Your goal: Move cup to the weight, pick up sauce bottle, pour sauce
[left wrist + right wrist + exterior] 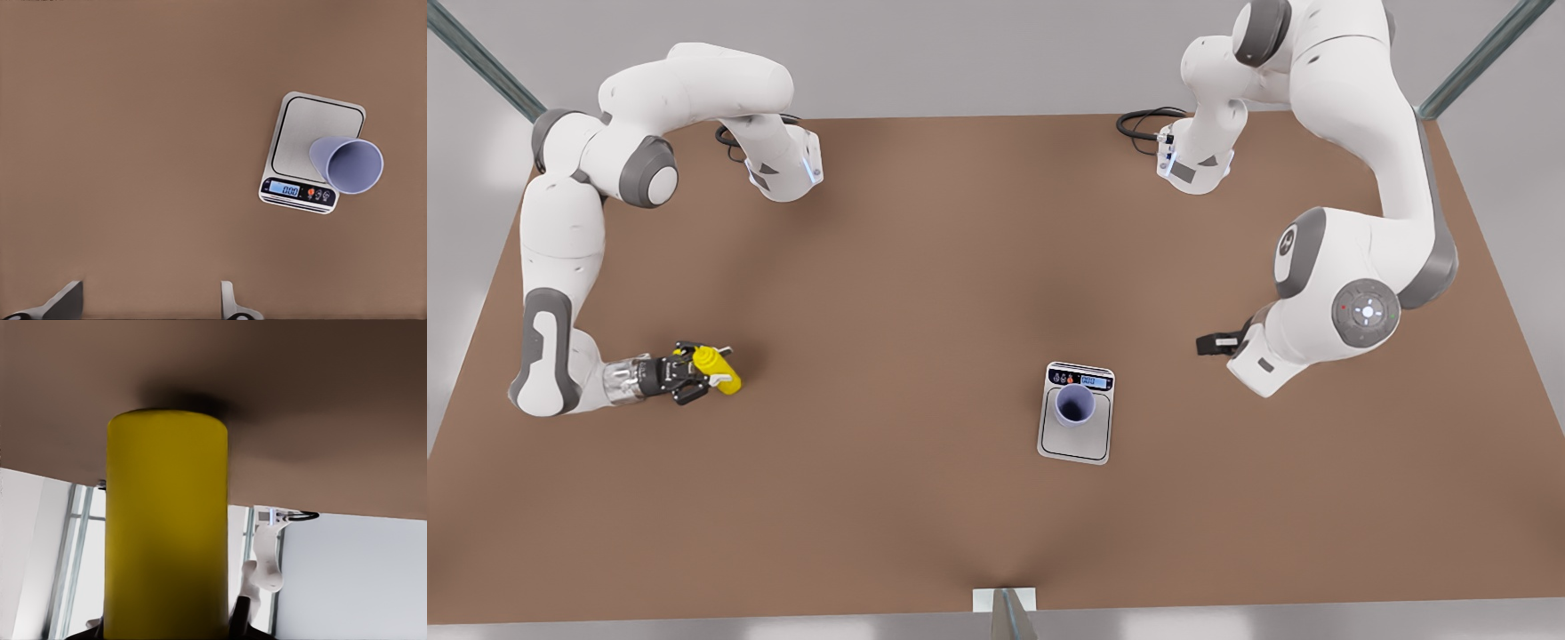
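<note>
Right hand point(694, 372) grips the sauce bottle point(718, 369) near the bench's left edge in the front view, bottle axis roughly upright. Cup point(1075, 404) stands on the weight point(1077, 413), well apart toward the opposite side; left hand point(1209, 343) waits near it, fingers parted.

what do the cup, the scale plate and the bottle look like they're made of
Cup: probably matte plastic; flat lavender surface without glints. Scale plate: looks like brushed steel; pale grey sheen inside a dark outline. Bottle: likely smooth plastic; uniform bright yellow with soft shading. It's a render, so these are guesses.
</note>
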